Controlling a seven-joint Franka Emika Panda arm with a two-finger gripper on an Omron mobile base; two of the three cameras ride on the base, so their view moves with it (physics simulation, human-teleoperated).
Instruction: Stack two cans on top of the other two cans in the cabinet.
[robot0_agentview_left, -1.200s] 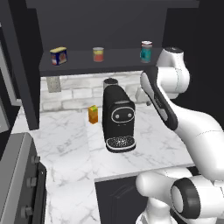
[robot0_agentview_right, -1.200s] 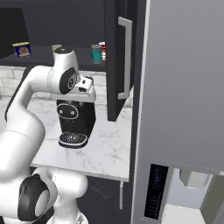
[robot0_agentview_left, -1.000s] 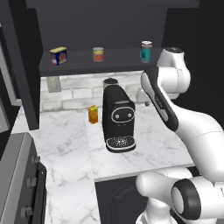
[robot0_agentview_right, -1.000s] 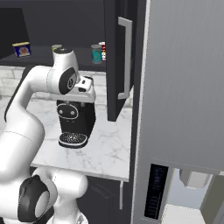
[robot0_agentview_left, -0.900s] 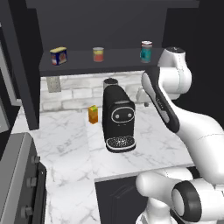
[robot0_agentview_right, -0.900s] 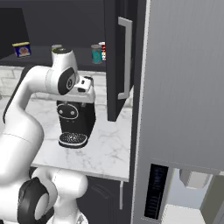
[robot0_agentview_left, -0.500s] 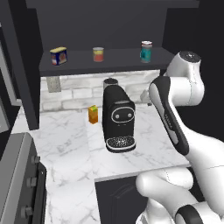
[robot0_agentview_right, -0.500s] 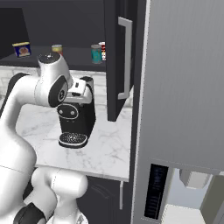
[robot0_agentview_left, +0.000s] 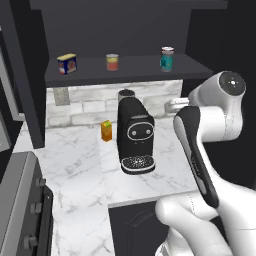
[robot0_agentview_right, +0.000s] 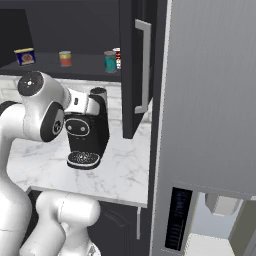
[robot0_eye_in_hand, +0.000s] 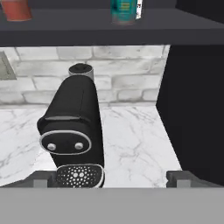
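On the cabinet's shelf board (robot0_agentview_left: 125, 75) the slim teal can (robot0_agentview_left: 166, 61) stands at the right end. The red-and-white can (robot0_agentview_left: 168, 50) is right behind it. The small red-orange can (robot0_agentview_left: 112, 62) stands mid-shelf and the squat blue tin (robot0_agentview_left: 66, 63) at the left. All stand singly on the board. My gripper (robot0_eye_in_hand: 109, 178) is open and empty, below shelf height, facing the coffee machine. In the hand view the teal can (robot0_eye_in_hand: 124, 11) and red-orange can (robot0_eye_in_hand: 17, 8) show at the top edge.
A black coffee machine (robot0_agentview_left: 134, 135) stands on the marble counter (robot0_agentview_left: 75, 165) under the shelf, with an orange carton (robot0_agentview_left: 106, 131) to its left. The cabinet's dark door (robot0_agentview_right: 135, 65) hangs open at the right, beside a tall grey fridge (robot0_agentview_right: 210, 100). A stove (robot0_agentview_left: 20, 210) sits at the left.
The arm has drawn back from the shelf's right end and stayed at about coffee-machine height. The gripper has opened. The teal can stays on the shelf.
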